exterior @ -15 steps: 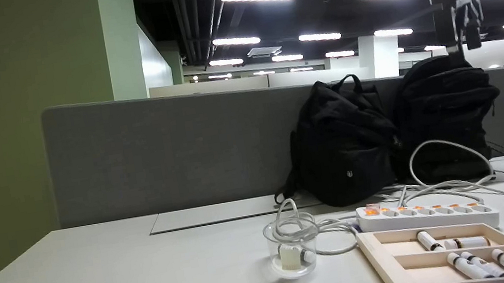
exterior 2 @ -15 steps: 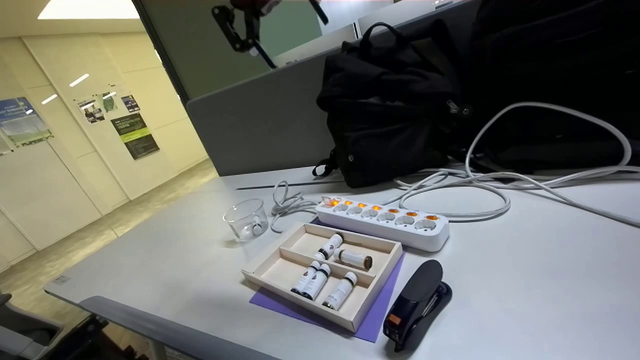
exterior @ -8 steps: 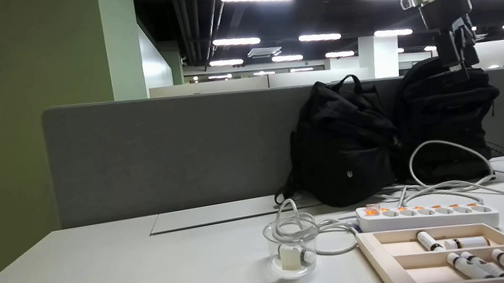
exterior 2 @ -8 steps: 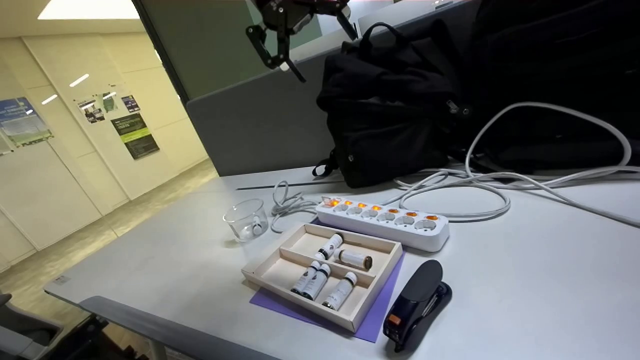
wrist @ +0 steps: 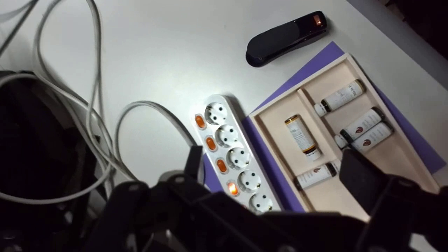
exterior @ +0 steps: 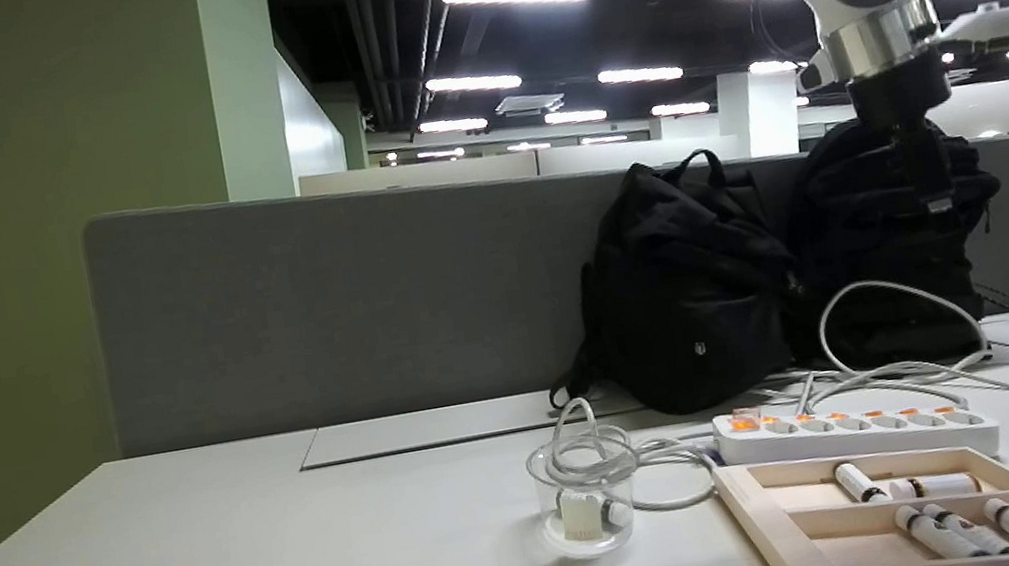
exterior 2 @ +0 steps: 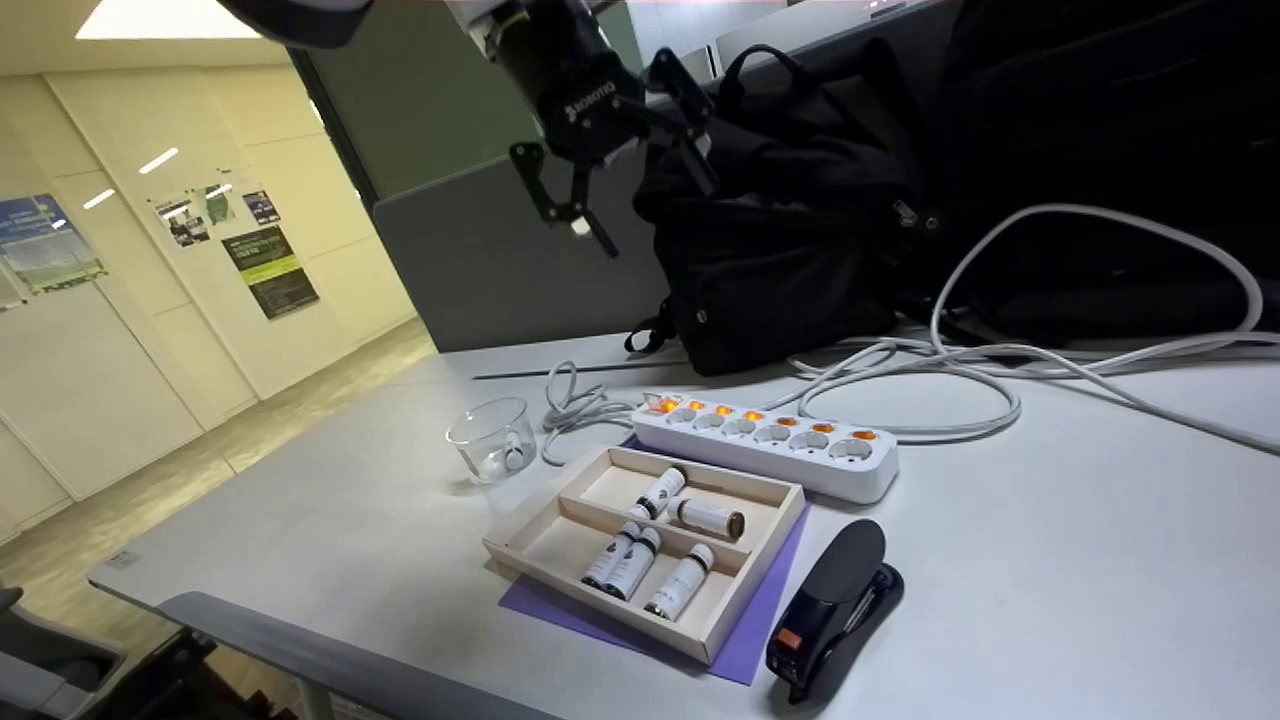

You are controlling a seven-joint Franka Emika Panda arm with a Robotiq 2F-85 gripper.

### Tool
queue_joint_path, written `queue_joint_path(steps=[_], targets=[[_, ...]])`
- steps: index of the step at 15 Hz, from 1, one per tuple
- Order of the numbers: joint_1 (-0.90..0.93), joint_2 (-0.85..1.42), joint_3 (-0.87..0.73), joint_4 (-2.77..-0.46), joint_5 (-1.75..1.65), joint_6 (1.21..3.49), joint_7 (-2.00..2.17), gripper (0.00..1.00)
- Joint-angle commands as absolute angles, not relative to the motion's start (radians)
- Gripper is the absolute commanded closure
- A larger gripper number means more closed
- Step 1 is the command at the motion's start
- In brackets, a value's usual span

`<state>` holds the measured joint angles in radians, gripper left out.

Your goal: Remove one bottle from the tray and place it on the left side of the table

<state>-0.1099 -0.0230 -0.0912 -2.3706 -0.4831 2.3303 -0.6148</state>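
Observation:
The light-wood tray [exterior: 764, 525] lies on the pale table [exterior: 305, 558] with several small white-labelled bottles on their sides. In an exterior view, the tray [exterior 2: 600, 610] has three bottles in its near compartment, one of them a bottle [exterior 2: 681, 582] lying apart, and two in the far compartment, including a bottle with amber ends [exterior 2: 708, 518]. My gripper [exterior 2: 657, 215] is open and empty, high above the table behind the tray. In the wrist view, the open fingers [wrist: 272, 159] spread over the power strip and tray; one finger partly covers the tray.
A white power strip [exterior 2: 770, 450] stands right behind the tray. A black stapler [exterior 2: 840, 610] lies beside it. A clear cup [exterior 2: 490, 440] with a small white thing inside stands by a coiled cable. Black backpacks [exterior: 689, 294] and loose cables are at the back partition [exterior: 347, 308].
My gripper has come down from high up toward the table and, in an exterior view, also moved right. The wrist has turned a little. The fingers stay apart. The bottles and tray have not moved.

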Motion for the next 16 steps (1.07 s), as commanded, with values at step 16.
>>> queue_joint_path(steps=[16], targets=[[-0.226, 0.322, -0.085, -2.431, -0.214, 2.645, -1.341, 0.00]])
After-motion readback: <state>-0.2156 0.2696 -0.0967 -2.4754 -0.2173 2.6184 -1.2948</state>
